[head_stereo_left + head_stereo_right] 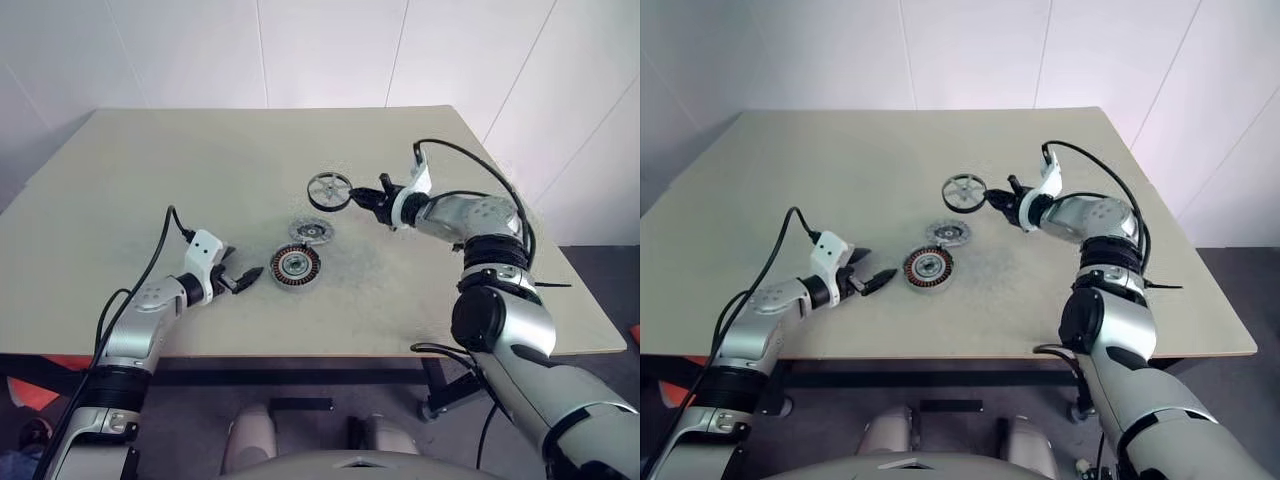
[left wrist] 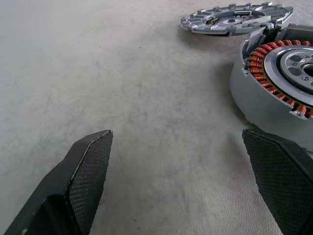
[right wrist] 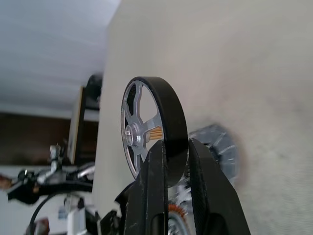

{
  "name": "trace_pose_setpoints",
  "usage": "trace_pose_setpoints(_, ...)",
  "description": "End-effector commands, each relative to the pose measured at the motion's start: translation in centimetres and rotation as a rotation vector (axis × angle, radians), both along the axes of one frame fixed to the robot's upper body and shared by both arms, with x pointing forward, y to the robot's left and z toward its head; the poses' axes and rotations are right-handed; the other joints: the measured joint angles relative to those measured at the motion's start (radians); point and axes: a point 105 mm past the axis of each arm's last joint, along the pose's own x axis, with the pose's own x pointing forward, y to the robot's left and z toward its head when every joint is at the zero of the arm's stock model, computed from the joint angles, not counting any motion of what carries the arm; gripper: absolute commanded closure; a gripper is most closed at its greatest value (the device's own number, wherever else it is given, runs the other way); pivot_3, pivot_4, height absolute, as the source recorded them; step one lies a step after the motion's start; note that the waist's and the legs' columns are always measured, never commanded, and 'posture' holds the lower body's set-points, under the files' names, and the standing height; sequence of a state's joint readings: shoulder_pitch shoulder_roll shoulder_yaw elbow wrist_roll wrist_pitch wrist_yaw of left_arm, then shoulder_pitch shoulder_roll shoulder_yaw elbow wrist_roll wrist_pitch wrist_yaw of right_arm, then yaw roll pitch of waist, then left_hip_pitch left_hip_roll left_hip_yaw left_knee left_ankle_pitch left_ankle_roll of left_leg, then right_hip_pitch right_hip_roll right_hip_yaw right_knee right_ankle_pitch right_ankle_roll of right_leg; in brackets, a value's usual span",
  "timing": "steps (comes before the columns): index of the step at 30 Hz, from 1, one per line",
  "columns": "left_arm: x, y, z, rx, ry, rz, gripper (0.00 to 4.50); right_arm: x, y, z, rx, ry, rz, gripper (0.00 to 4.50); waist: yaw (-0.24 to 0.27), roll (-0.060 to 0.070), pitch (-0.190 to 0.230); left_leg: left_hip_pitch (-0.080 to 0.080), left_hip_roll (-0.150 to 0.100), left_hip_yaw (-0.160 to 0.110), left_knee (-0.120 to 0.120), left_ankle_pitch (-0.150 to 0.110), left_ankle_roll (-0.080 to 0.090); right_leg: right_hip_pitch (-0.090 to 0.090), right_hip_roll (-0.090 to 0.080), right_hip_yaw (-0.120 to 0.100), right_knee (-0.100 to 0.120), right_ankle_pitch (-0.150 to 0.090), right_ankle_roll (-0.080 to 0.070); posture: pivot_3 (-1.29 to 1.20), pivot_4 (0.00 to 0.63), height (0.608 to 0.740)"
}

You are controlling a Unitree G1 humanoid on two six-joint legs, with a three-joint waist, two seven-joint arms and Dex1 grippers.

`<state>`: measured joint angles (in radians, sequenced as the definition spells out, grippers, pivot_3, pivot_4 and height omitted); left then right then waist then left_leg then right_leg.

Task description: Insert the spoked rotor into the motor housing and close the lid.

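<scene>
Two grippers work over the beige table [image 1: 120,180]. Nearest us, our left gripper [image 1: 243,279] sits low at the table surface, fingers [image 2: 83,181] spread wide with nothing between them, just beside the motor housing [image 1: 295,265]. The housing stands upright on the table, copper windings ringing its inside. Just past it lies the lid [image 1: 311,232], flat, notched edge showing, near the housing; touching or apart we cannot tell. Farther out, our right gripper [image 1: 356,196] is clamped on the dark rim of the spoked rotor [image 1: 329,191], which hangs roughly flat above the table, beyond the lid.
</scene>
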<state>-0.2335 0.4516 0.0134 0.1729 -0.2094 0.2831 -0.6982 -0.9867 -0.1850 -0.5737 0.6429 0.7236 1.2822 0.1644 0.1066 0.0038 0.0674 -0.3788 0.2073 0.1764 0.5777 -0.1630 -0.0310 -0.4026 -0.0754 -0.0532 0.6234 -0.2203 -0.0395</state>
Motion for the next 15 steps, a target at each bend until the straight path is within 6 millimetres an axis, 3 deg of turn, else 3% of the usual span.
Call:
trace_pose_setpoints(1, 0.4, 0.0, 0.8, 0.005, -0.04, -0.015, 0.0, -2.7, 2.7, 0.7, -0.015, -0.023, 0.156, 4.2, 0.0, 0.0, 0.0, 0.0, 0.0, 0.0, 0.0, 0.0, 0.0, 0.0, 0.0, 0.0, 0.0, 0.0, 0.0, 0.0, 0.0, 0.74)
trace_pose_setpoints(8, 0.0, 0.2, 0.0, 0.005, -0.031, -0.017, 0.0, -5.7, 5.6, -1.1, -0.056, 0.023, 0.261, 4.2, 0.001, 0.0, 0.0, 0.001, 0.0, -0.001, -0.001, 0.002, -0.003, 0.0, 0.0, 0.0, 0.0, 0.0, 0.001, 0.0, 0.0, 0.74)
trace_pose_setpoints(15, -0.2, 0.5, -0.3, 0.005, -0.028, -0.004, 0.0, -6.1, 5.2, -2.6, -0.126, 0.057, 0.256, 4.2, 0.001, 0.0, 0.0, 0.004, 0.0, -0.002, -0.006, 0.003, -0.005, 0.002, -0.001, 0.001, 0.0, -0.004, 0.008, 0.0, 0.0, 0.74)
